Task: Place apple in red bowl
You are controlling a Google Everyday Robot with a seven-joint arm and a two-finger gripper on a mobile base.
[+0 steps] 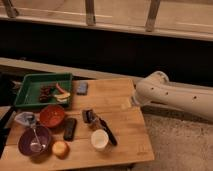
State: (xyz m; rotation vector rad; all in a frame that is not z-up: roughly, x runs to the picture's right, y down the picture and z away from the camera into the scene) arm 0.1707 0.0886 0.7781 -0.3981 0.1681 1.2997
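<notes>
**Currently listed: 1 apple, front left of the bench, not yet in the red bowl**

Item 1, purple bowl (35,141): front-left corner of the bench (127,131), with a spoon (34,134) standing in it. It sits just left of the apple and is a likely thing to knock on approach.

Item 2, green tray (44,75): rear left, holding a few small dark and pale pieces. Well apart from the apple.

Item 3, red bowl (52,116): shallow and round, between the tray and the purple bowl, looks empty. It lies just behind the apple, so the carry should be short.

Item 4, apple (60,148): at the front edge, resting on the wood. Judged firm, smooth-skinned and fairly light. It may roll if nudged and may slip if pinched off-centre. Best taken from above across its widest part.

Item 5, black flat object (70,129): just right of the apple and bowl, narrowing the room on that side.

Item 6, blue object (81,88): rear centre, out of the way.

Item 7, dark objects (91,118): mid-bench, beside the white cup (100,140). The cup looks easy to tip.

Item 8, white arm (172,96): reaches in from the right, its rounded end at the bench's right edge. The hand is not seen, so its state and contents cannot be told.
</notes>
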